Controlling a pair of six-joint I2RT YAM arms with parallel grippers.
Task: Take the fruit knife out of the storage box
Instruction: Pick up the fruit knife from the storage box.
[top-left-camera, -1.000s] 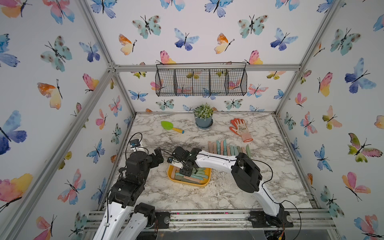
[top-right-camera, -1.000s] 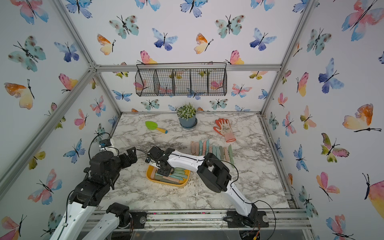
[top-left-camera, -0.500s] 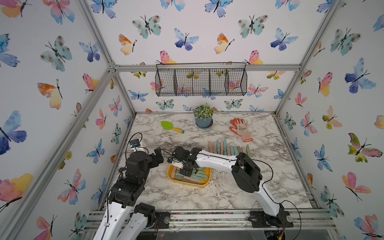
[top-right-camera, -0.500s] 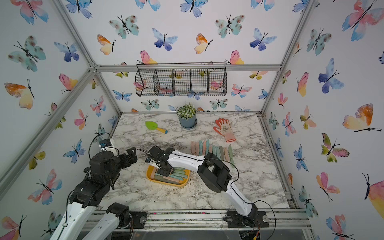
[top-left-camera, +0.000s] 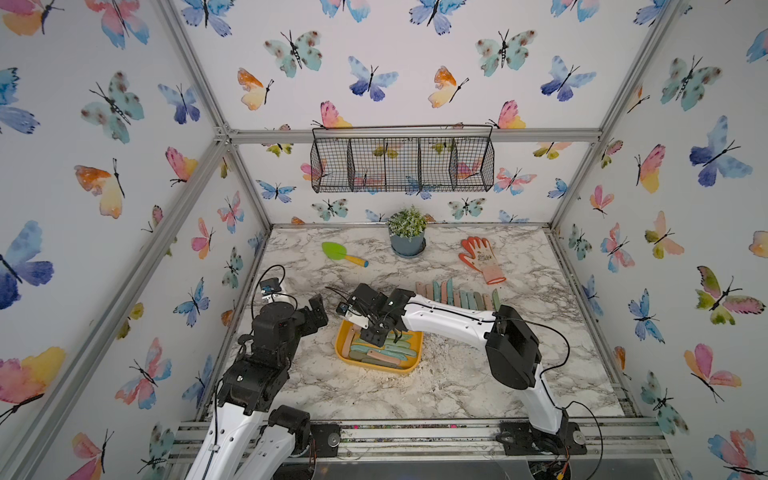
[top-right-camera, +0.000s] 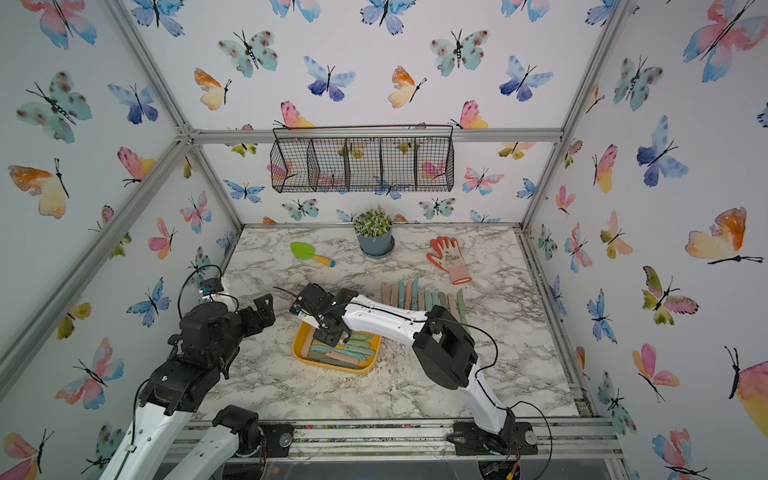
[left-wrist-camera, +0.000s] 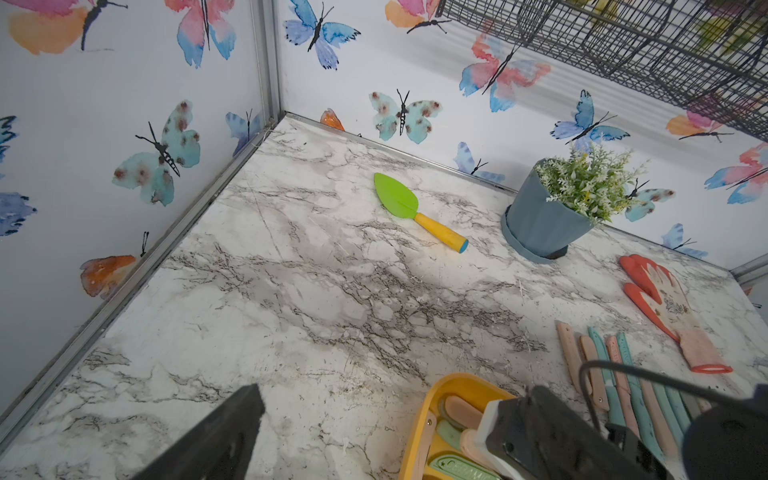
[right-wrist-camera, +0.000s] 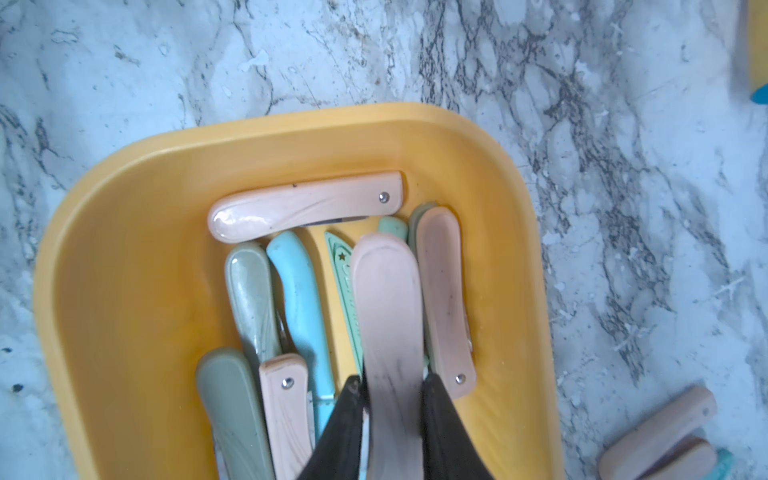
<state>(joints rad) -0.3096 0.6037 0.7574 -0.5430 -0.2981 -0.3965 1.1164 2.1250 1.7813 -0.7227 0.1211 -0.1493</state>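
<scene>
The yellow-orange storage box (top-left-camera: 376, 368) (top-right-camera: 332, 368) lies near the table's front, holding several folded fruit knives in pink, green and blue. My right gripper (top-left-camera: 374, 334) (right-wrist-camera: 392, 382) is rising above the box. It is shut on a pink fruit knife (right-wrist-camera: 388, 311), its black fingers pressed on both of the handle's sides. The knife lies above the others, pointing at a pink knife set crosswise (right-wrist-camera: 307, 205). My left gripper (top-left-camera: 316, 309) hovers open and empty just left of the box. In the left wrist view both of its fingers (left-wrist-camera: 224, 432) show.
A row of several knives (top-left-camera: 455, 296) lies on the marble behind the right arm. Further back are an orange glove (top-left-camera: 482, 259), a potted plant (top-left-camera: 407, 239) and a green trowel (top-left-camera: 343, 253). A black wire basket (top-left-camera: 402, 164) hangs on the back wall.
</scene>
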